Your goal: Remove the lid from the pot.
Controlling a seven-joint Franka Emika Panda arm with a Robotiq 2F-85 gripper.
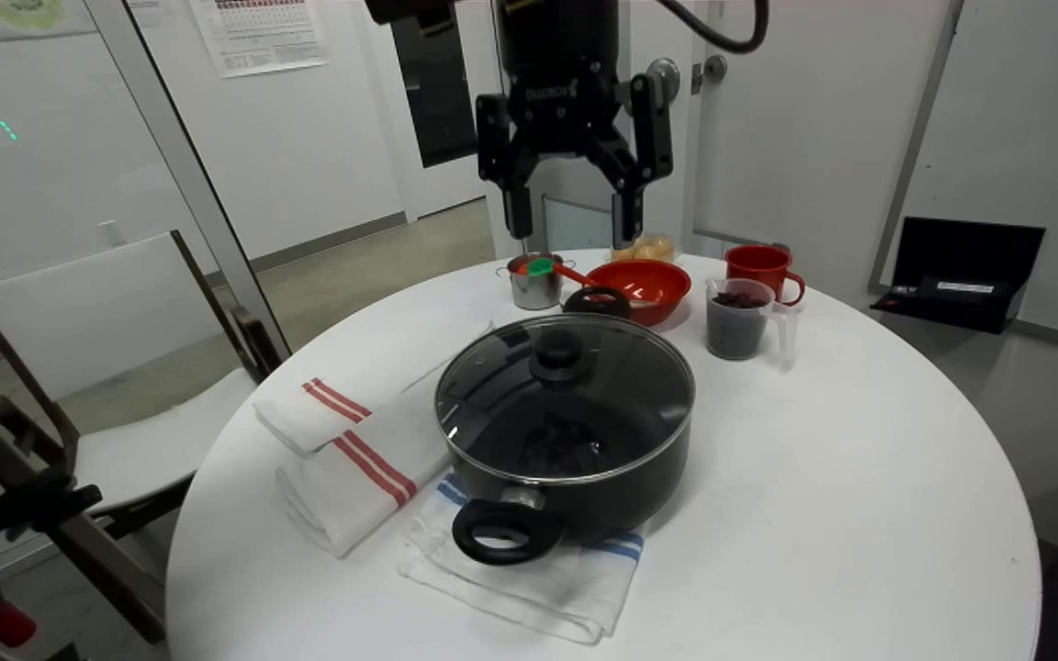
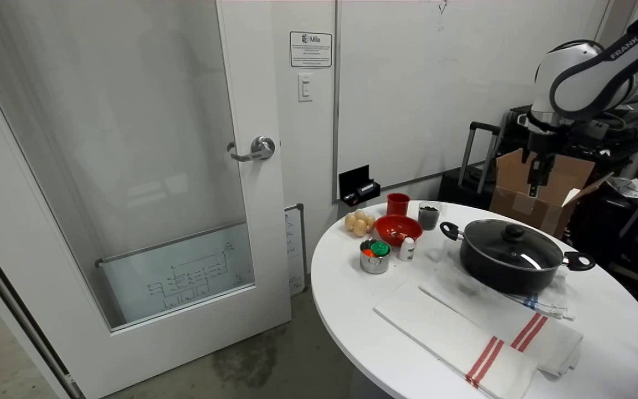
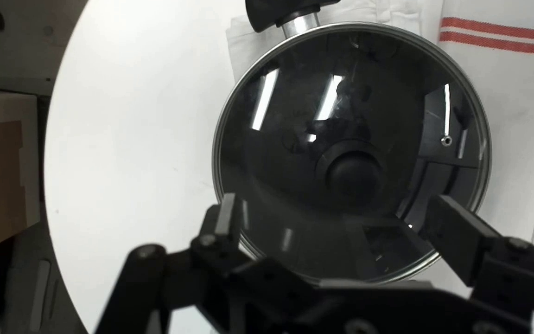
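Note:
The black pot (image 1: pixel 625 505) stands on the white table, with black loop handles, in both exterior views (image 2: pixel 496 276). The clear glass lid (image 1: pixel 501 404) with metal rim lies flat on the pot; its dark knob (image 1: pixel 558 351) points up. The lid also shows in an exterior view (image 2: pixel 485 238) and fills the middle of the wrist view (image 3: pixel 276 162), with the knob (image 3: pixel 354 176) ahead between the fingers. My gripper (image 1: pixel 573 220) is open and empty, pointing down, well above lid height and apart from it. It also shows in an exterior view (image 2: pixel 534 191) and the wrist view (image 3: pixel 334 208).
White towels with red stripes (image 1: pixel 354 477) lie beside the pot; a blue-striped towel (image 1: pixel 547 597) lies under it. Nearby stand a red bowl (image 1: pixel 662 292), small metal pot (image 1: pixel 536 292), measuring cup (image 1: pixel 733 330), red mug (image 1: pixel 754 264), white bottle (image 2: pixel 407 250) and round yellowish items (image 2: pixel 359 223).

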